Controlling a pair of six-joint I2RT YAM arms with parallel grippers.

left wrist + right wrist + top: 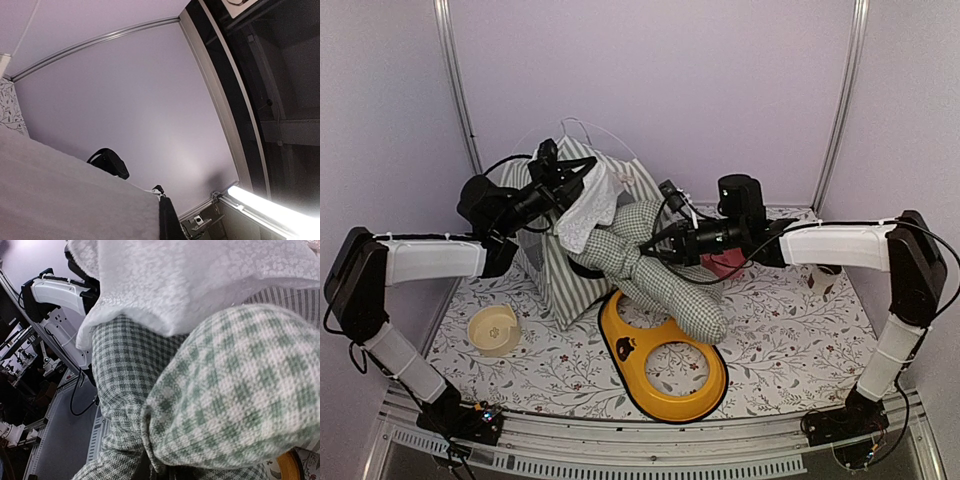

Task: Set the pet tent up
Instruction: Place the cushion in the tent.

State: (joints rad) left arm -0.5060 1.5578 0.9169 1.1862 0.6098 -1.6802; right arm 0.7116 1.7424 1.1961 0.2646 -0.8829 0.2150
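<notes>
Jaws, top view: left jaws closed at the crown of the tent [555, 272], gripping the flap [588, 215]. Right jaws closed on the pinched-in middle of the cushion [672, 292]. Both pairs pinch cloth.
Tent, top view: on the table [790, 330], left of centre, half raised and slumped. A thin pole [588, 126] arcs free above it.
Cushion, top view: runs diagonally from the tent mouth toward the near right, its lower end over the yellow feeder [665, 388]. A bowl [494, 330] sits well apart at near left.
Key relation: the tent lies directly under the left jaws and to the left of the right jaws, with the cushion between. The left arm is nearer. The tent's height axis is roughly upright.
Left wrist view: pale cloth [65, 195] fills the lower left, tight to the camera. A dark finger shows at the bottom, just right of the cloth.
Right wrist view: the cushion [240, 390] fills the frame and the flap [200, 280] is draped over it. The striped tent wall [295, 300] is at upper right and the left arm [55, 292] lies beyond. The fingers are hidden.
Judgement: the left arm looks best placed to lift the crown. The cushion crowds the mouth and may drag the wall.
</notes>
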